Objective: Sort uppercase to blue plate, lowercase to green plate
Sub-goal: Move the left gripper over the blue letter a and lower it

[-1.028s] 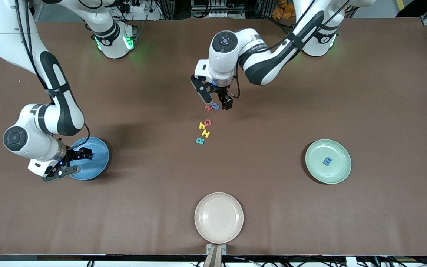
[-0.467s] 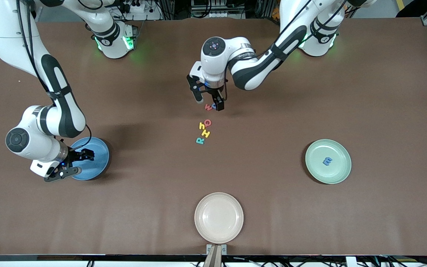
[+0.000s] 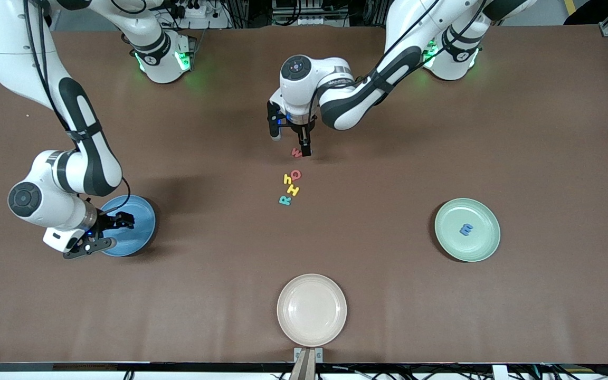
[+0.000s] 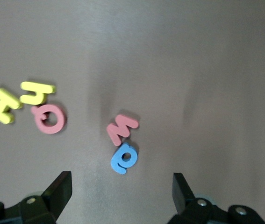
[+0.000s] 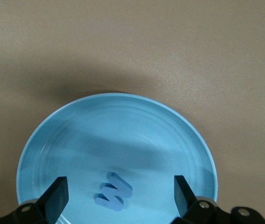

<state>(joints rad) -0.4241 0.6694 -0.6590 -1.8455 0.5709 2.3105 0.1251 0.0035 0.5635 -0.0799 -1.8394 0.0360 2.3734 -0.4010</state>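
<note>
My left gripper (image 3: 290, 143) is open, low over the red w (image 3: 296, 153) and the round blue letter (image 4: 124, 158) at the table's middle. In the left wrist view its fingertips (image 4: 62, 186) stand wide on either side of the blue letter, which touches the red w (image 4: 122, 128). Red Q (image 3: 295, 173), yellow h (image 3: 287, 179), yellow H (image 3: 293, 190) and teal R (image 3: 284, 200) lie in a row nearer the camera. My right gripper (image 3: 110, 232) is open over the blue plate (image 3: 143, 221), where the blue M (image 5: 114, 191) lies. The blue m (image 3: 466, 229) lies in the green plate (image 3: 444, 221).
A cream-white plate (image 3: 311, 309) sits near the table's front edge, nearer the camera than the letters. The blue plate is toward the right arm's end, the green plate toward the left arm's end.
My left gripper has turned and shifted slightly toward the right arm's end, coming over the red w and the blue letter. My right gripper has barely moved over the blue plate.
</note>
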